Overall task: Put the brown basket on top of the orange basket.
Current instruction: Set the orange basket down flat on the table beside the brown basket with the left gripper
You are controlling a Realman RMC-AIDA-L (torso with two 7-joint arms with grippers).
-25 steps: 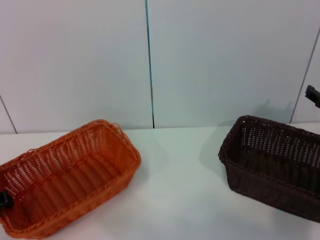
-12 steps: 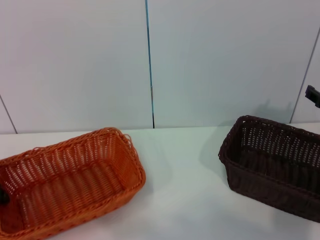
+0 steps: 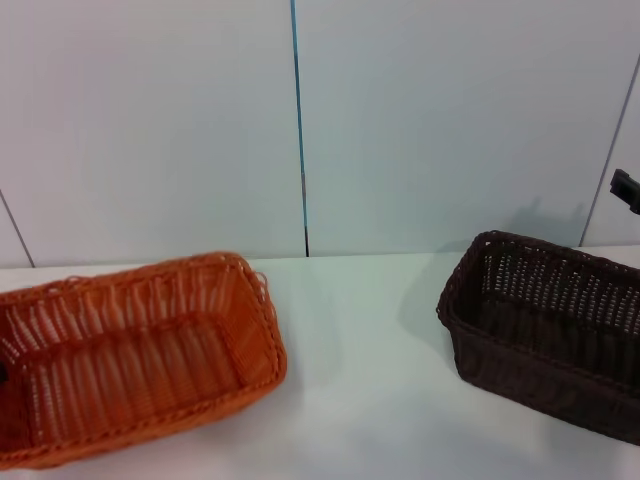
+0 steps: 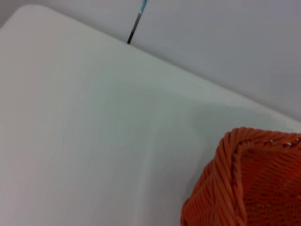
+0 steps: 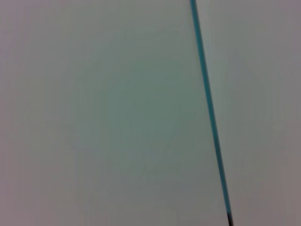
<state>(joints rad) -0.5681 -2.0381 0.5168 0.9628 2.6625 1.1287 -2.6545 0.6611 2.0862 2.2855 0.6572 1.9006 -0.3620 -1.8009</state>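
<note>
The orange basket [image 3: 140, 360] sits at the left of the white table in the head view, its long side lying almost across the view. One of its corners shows close up in the left wrist view [image 4: 249, 183]. My left gripper [image 3: 2, 375] is only a dark sliver at the basket's left end, at the picture's edge, and holds the basket there. The brown basket [image 3: 550, 330] stands at the right, apart from the orange one, cut off by the right edge. My right gripper [image 3: 624, 190] shows as a black piece above and behind the brown basket, not touching it.
The white table [image 3: 360, 400] runs between the two baskets. A pale wall with a blue vertical seam [image 3: 298, 130] stands close behind the table's back edge. The right wrist view shows only that wall and the seam [image 5: 209, 113].
The orange basket has turned with my left gripper, its far end swinging right and toward me, so it now lies nearly across the view. The brown basket and right arm have not moved.
</note>
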